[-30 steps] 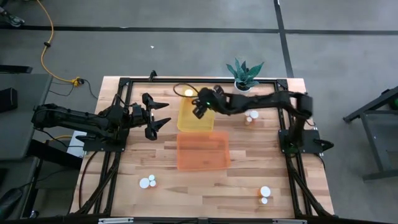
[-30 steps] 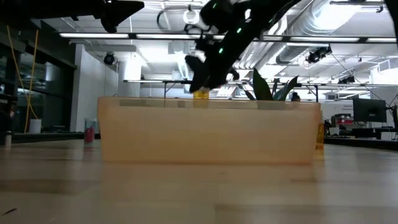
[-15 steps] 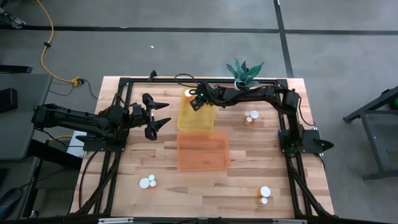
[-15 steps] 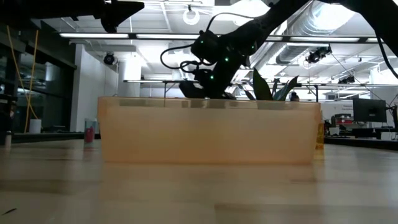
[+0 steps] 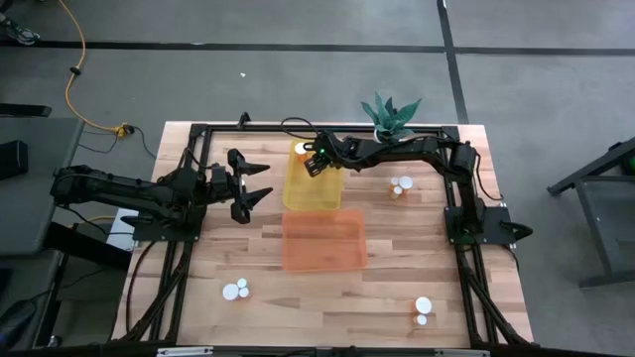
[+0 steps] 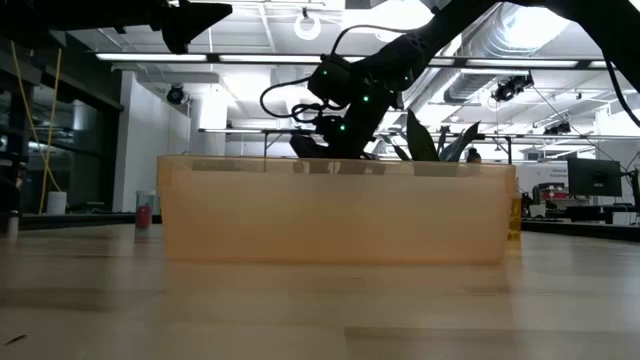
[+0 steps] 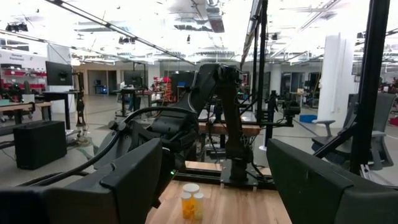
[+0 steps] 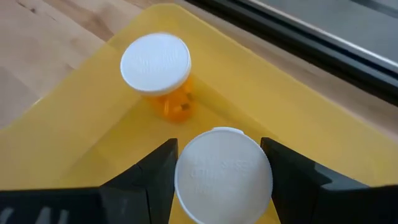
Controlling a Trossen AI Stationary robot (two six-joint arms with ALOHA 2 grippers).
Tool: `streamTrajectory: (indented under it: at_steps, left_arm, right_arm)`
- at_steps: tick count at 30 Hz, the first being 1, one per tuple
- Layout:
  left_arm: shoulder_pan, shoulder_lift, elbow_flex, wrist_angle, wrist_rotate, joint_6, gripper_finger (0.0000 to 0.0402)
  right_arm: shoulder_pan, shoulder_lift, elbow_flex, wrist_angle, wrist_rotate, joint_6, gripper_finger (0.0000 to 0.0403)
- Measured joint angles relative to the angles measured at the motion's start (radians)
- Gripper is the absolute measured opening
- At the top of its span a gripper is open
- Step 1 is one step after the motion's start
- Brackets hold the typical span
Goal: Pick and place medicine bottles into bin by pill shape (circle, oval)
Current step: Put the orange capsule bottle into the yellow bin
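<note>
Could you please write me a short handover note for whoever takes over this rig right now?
Right gripper: down in the yellow bin's far corner, fingers around a white-capped medicine bottle, not yet let go.
Left gripper: open, empty, waiting left of the bins.
Done: one bottle stands in the yellow bin.
Left: bottle pairs at the near left, near right and right. The orange bin looks empty.

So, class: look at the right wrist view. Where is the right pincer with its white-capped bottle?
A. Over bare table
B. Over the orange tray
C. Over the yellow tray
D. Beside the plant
C: the right pincer has its fingers either side of a bottle over the yellow tray, where another bottle already stands.
</note>
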State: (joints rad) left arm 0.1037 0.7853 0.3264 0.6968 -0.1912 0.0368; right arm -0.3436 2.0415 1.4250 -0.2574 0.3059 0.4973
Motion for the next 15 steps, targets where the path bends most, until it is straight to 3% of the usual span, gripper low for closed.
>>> streamTrajectory:
  at_steps: [15]
  left_arm:
    - [0.0,0.0,0.0,0.0,0.001,0.0,0.028]
  right_arm:
    - [-0.003,0.0,0.0,-0.016,-0.008,-0.004,0.0197]
